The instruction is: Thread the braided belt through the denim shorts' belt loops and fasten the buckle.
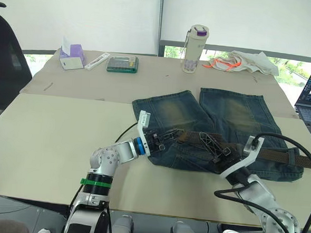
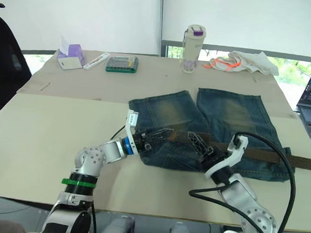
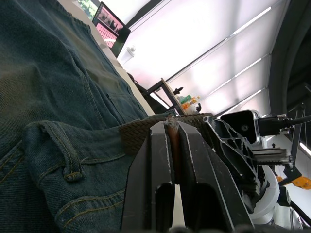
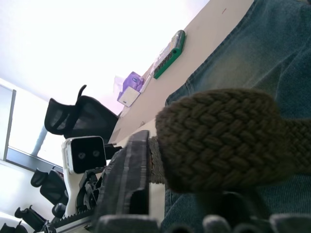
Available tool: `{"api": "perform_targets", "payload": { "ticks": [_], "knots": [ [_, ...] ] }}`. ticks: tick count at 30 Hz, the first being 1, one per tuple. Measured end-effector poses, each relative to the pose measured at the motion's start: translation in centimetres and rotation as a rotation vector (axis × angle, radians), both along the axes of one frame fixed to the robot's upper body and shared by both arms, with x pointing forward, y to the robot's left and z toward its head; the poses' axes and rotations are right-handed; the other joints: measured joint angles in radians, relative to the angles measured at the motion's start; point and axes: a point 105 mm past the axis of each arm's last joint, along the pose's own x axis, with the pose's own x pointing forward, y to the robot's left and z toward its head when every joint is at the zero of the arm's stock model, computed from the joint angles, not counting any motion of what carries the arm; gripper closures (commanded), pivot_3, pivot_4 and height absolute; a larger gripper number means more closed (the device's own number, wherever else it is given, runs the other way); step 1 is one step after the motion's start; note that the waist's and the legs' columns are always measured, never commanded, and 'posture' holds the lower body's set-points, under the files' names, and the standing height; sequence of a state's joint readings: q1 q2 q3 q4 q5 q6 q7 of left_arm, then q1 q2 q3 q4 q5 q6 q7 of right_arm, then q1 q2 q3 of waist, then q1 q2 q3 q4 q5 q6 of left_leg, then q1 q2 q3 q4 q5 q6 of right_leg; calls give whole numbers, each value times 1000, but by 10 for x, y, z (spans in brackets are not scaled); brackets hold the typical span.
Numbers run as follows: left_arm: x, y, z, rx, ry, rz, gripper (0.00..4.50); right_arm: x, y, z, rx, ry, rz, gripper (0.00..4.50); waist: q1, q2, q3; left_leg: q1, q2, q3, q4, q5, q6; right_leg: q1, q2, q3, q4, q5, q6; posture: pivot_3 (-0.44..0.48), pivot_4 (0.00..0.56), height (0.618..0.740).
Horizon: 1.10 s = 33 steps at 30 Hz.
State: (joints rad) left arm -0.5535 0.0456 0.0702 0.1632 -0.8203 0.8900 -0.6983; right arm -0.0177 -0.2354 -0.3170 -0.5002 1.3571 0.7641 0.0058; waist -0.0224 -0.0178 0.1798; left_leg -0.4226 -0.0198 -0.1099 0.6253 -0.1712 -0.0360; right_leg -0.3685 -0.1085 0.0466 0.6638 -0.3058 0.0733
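Left gripper (image 3: pixel 174 145) pinched shut on the braided belt (image 1: pixel 280 155) tip; right gripper (image 1: pixel 213 144) is closing on it alongside; feed straight, keeping the strap flat

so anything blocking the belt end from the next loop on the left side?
Nothing visible does. The left tool pinches the braided belt tip; the nearest belt loop on the denim shorts lies beside it, with bare waistband between.

I'm seeing a tissue box (image 1: pixel 71 57), calculator (image 1: pixel 122 64), bottle (image 1: pixel 194 49) and white cloth (image 1: pixel 244 62) sitting along the counter's (image 1: pixel 48 136) far edge.
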Motion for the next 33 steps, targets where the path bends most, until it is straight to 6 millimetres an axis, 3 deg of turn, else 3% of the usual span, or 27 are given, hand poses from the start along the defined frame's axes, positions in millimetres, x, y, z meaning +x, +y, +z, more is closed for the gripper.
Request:
{"api": "perform_targets", "payload": {
  "ticks": [1, 7, 8, 13, 16, 20, 26, 33],
  "knots": [
    [0, -1, 0, 1, 1, 0, 4500, 0, 0, 0, -2, 2, -3, 4486, 0, 0, 0, 0, 0, 0, 0, 0, 0, 0, 0, 0, 0, 0, 0, 0, 150, 740],
    [1, -2, -1, 18, -12, 7, 4500, 0, -3, -1, -35, 6, -6, 4486, 0, 0, 0, 0, 0, 0, 0, 0, 0, 0, 0, 0, 0, 0, 0, 0, 150, 740],
    [2, -2, -2, 24, -17, 10, 3882, 0, -3, -1, -39, 8, -7, 4500, 1, 0, 0, 0, 0, 0, 0, 0, 0, 0, 0, 0, 0, 0, 0, 0, 150, 740],
    [7, 4, -4, 73, -61, 53, 2397, 8, -14, -8, -52, 53, -81, 4500, -2, 0, 0, 0, 0, 0, 0, 0, 0, 0, 0, 0, 0, 0, 0, 0, 150, 740],
    [15, 19, -10, 175, -133, 114, 1405, 18, -32, -28, -77, 157, -193, 4500, -2, 0, 0, 0, 0, 0, -1, 0, 0, 0, 0, 0, 0, 0, 0, 0, 150, 740],
    [21, 38, -20, 289, -215, 148, 65, 20, -39, -40, -94, 227, -246, 4500, 0, 0, 0, 0, 0, 0, -1, 0, 0, 0, 0, 0, 0, 0, 0, 0, 150, 740],
    [24, 53, -29, 352, -245, 160, 23, 24, -38, -40, -103, 250, -259, 4500, 0, 0, 0, 0, 0, 0, 0, 0, 0, 0, 0, 0, 0, 0, 0, 0, 150, 740],
    [20, 49, -35, 368, -255, 132, 23, 40, -18, -36, -95, 265, -237, 4500, -26, 0, 0, 1, 1, 0, -1, 0, 0, -1, 1, 0, 1, 1, -1, 0, 150, 740]
  ]
}}
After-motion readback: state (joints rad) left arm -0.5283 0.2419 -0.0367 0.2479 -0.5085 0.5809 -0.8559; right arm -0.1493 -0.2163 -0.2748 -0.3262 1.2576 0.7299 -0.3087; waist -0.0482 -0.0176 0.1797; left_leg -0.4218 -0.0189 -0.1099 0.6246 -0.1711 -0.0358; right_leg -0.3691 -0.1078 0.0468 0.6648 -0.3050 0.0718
